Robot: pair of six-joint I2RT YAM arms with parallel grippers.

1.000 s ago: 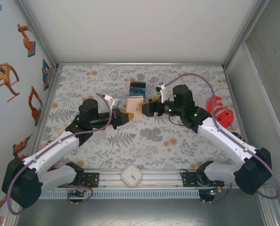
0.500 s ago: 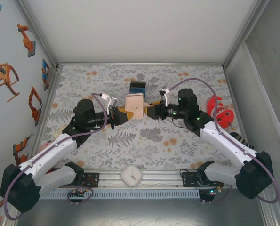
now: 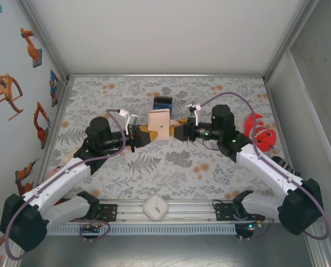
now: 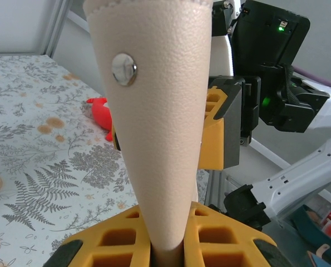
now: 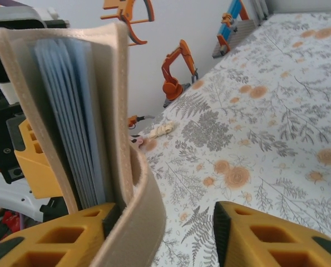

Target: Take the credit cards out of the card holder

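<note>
The small tan leather card holder point(image 3: 159, 123) is up above the flowery table point(image 3: 171, 172), pinched at one edge by the left jaws. The right jaws are spread, one side against it. Thin pale blue credit cards point(image 5: 70, 122) sit inside.

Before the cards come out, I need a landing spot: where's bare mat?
Bare mat lies between the clock and the card holder, and in the far left corner. Crowded: centre, where the left end effector and the right end effector meet at that holder, the block just behind.
</note>
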